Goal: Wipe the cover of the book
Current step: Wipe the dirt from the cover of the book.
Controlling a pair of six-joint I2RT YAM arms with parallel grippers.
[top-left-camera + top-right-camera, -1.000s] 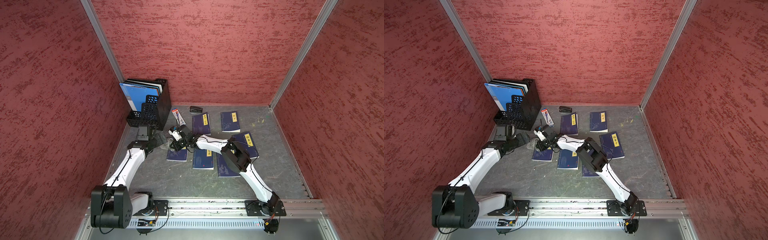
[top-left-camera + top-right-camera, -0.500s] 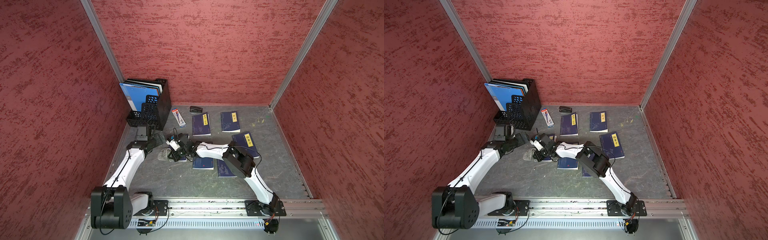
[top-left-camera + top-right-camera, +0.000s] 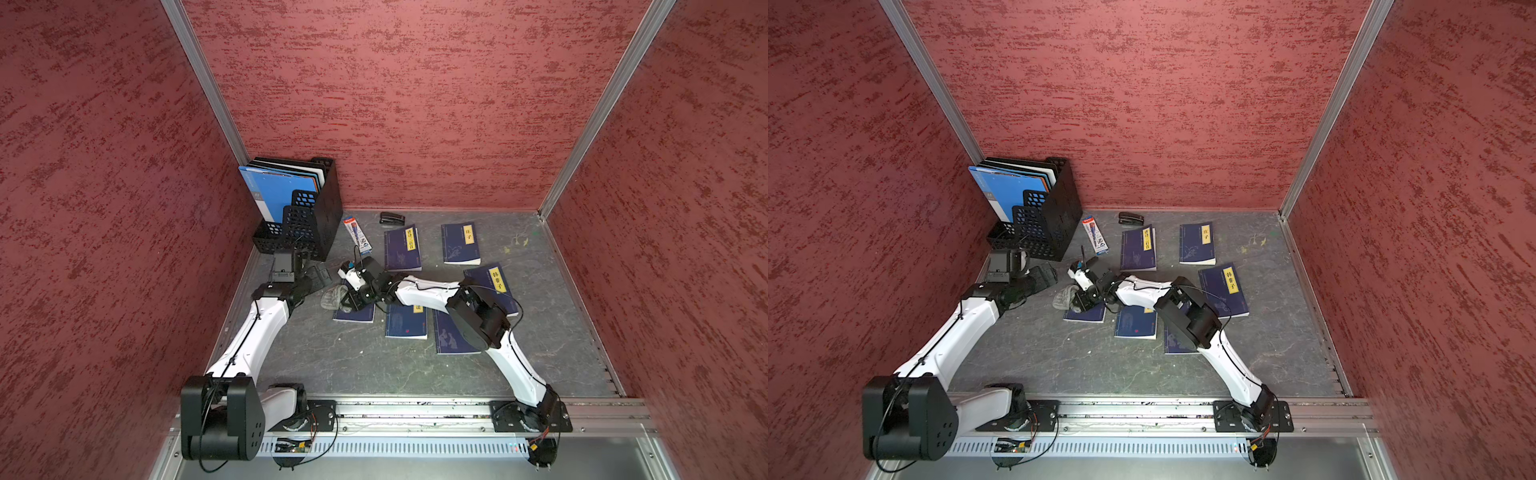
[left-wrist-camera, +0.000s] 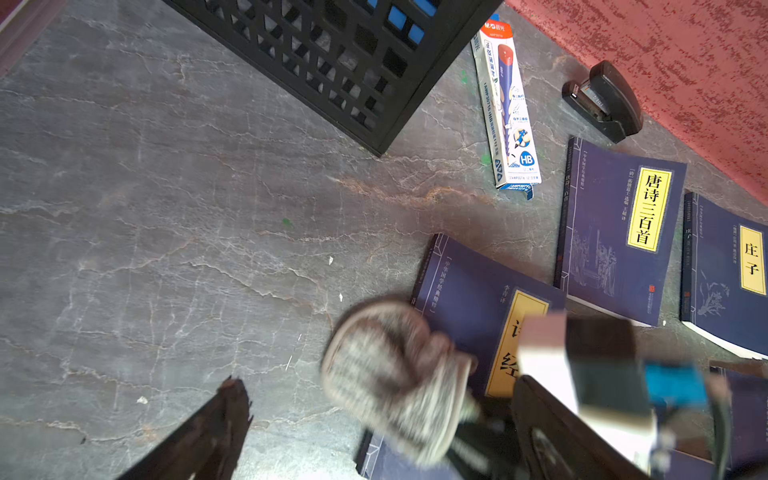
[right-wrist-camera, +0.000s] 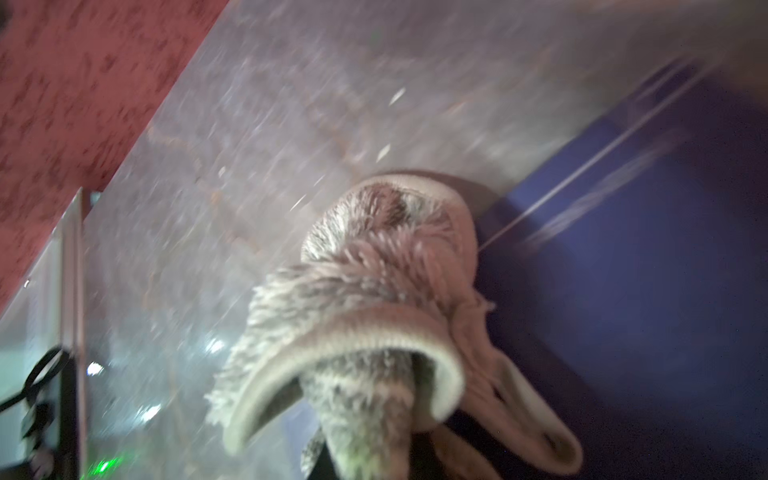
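The book is a dark blue paperback with a yellow title label, lying flat as the leftmost of the front row. My right gripper is shut on a bunched grey cloth. The cloth rests at the book's left edge, half on the cover and half on the table. My left gripper is open and holds nothing, just left of the cloth. Its wrist view shows the cloth and the book beyond one dark finger.
A black mesh file rack with blue folders stands at the back left. A pencil box and a black stapler lie near the back wall. Several more blue books lie around; the right arm crosses over two.
My right gripper has swept the cloth from the book's far end toward the front and out to its left edge. The left arm has stayed put.
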